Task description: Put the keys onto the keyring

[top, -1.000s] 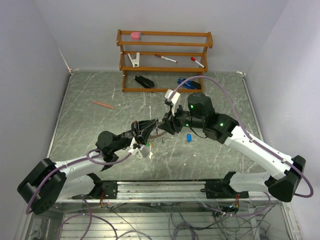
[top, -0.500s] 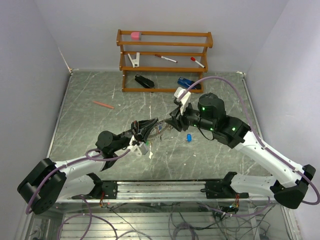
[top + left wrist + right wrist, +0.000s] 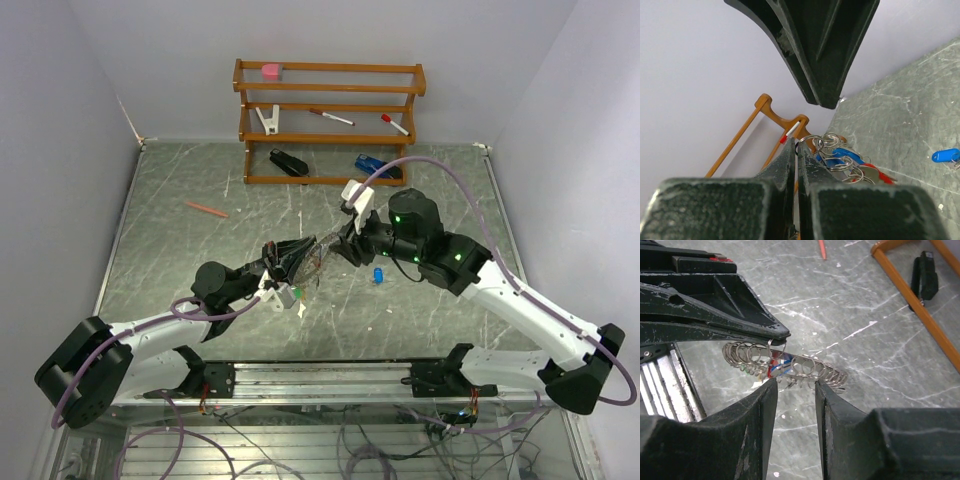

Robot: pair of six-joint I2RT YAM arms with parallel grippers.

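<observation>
Top view: the left fingers (image 3: 290,251) and right fingers (image 3: 347,246) meet near mid-frame, with the keyring (image 3: 318,258) between them above the worktop (image 3: 190,260). A blue key (image 3: 379,274) lies just right of centre.

Left wrist: the left fingers (image 3: 788,170), at lower centre, are pressed together on a loop of the keyring (image 3: 837,159). The key (image 3: 946,155) lies at the right edge.

Right wrist: the right fingers (image 3: 757,420), at the bottom, stand narrowly apart and grip nothing. The keyring (image 3: 795,369) hangs just beyond their tips.
</observation>
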